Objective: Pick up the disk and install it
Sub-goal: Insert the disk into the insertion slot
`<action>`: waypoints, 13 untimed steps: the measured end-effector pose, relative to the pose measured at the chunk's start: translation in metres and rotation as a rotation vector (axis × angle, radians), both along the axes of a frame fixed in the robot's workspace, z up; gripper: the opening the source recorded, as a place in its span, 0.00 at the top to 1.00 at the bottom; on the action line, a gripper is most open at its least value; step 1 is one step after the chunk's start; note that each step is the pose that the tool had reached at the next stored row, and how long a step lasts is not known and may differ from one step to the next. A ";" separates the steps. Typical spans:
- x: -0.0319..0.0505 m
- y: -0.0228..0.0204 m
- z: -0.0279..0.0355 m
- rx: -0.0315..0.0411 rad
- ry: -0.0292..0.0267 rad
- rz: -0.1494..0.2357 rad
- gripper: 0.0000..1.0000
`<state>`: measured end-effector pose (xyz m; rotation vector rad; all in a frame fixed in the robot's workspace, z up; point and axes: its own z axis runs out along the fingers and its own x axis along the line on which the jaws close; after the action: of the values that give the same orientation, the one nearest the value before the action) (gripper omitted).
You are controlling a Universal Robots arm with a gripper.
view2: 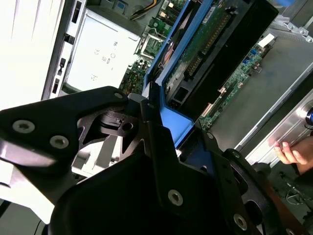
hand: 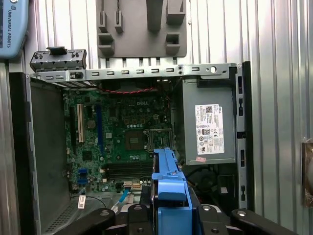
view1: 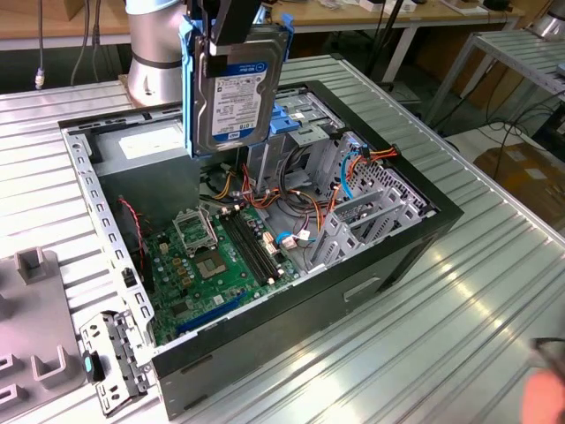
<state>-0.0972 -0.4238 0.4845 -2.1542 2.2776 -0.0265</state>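
Observation:
The disk (view1: 237, 93), silver-grey with a white label in a bright-blue carrier rail, hangs upright above the back of the open computer case (view1: 424, 221). My gripper (view1: 232, 35) is shut on its top edge from above. It hovers over the motherboard (view1: 212, 256), close to the metal drive cage (view1: 305, 119) with blue latches. In the second wrist view the black fingers (view2: 146, 117) clamp the blue rail of the disk (view2: 173, 122), whose green circuit board faces the camera. In the first wrist view the blue end of the disk (hand: 168, 188) sticks out between the gripper's (hand: 168, 218) links.
Orange, red and blue cables (view1: 353, 163) run through the case beside the cage. A grey power supply (hand: 210, 127) fills one corner. A grey fixture block (view1: 35, 353) lies on the ribbed table. The arm's base (view1: 154, 53) stands behind the case. A person's hand (view2: 291, 154) rests nearby.

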 end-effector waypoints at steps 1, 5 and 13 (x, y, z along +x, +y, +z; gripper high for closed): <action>0.0003 0.0000 0.0000 0.0000 0.0001 0.000 0.63; 0.0007 0.0000 0.0000 0.0000 0.0001 0.000 0.63; 0.0009 -0.0005 0.0000 0.0001 0.0000 0.000 0.63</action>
<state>-0.0963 -0.4243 0.4844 -2.1544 2.2773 -0.0263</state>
